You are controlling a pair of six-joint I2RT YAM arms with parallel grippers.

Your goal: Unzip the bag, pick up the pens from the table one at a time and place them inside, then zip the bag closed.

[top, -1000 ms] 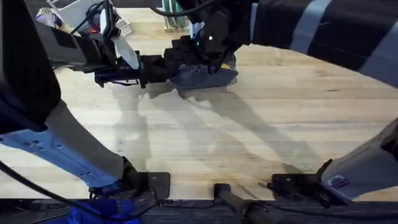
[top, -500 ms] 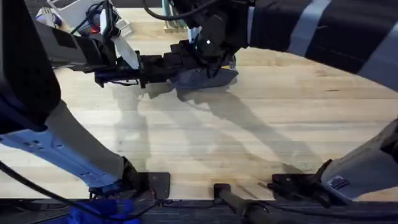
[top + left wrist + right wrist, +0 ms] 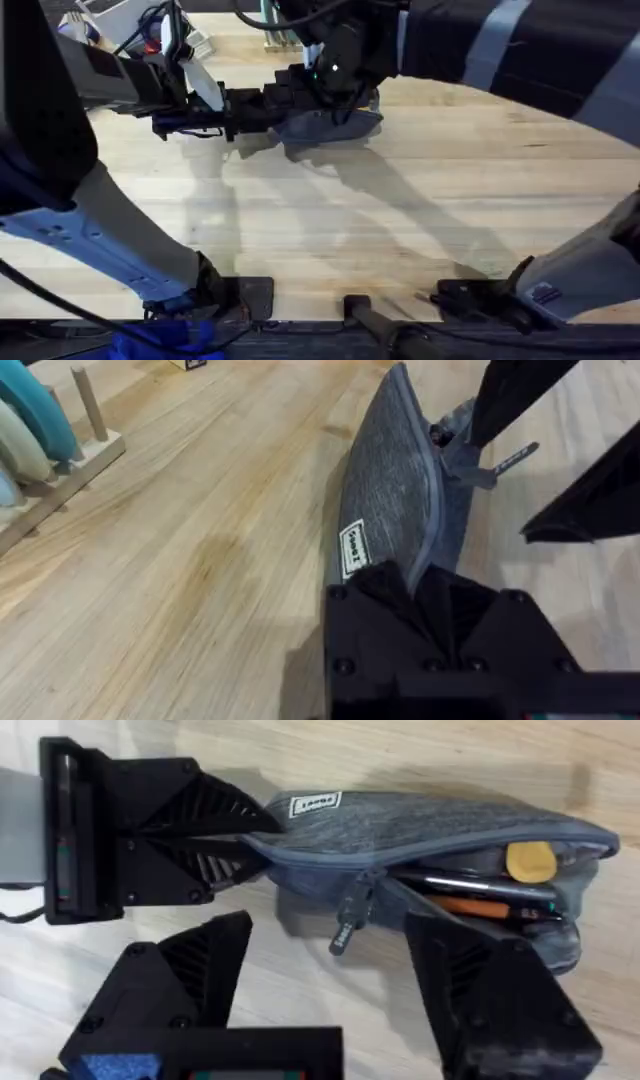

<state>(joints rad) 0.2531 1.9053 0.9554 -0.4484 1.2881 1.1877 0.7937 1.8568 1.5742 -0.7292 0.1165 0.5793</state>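
The bag (image 3: 330, 125) is lying at twelve o'clock on the table (image 3: 420, 210), partly unzipped, pens (image 3: 480, 898) showing inside. The left gripper (image 3: 245, 850) is clenching the bag's nine o'clock end. The right gripper (image 3: 330, 990) is hanging released over the zip pull (image 3: 350, 915).

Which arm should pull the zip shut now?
Right. Its gripper hovers open over the zip pull, while the left gripper already pinches the bag's end, bracing it.

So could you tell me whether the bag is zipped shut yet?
Not yet. The bag gapes along the zip, with pens showing inside and the zip pull hanging partway along.
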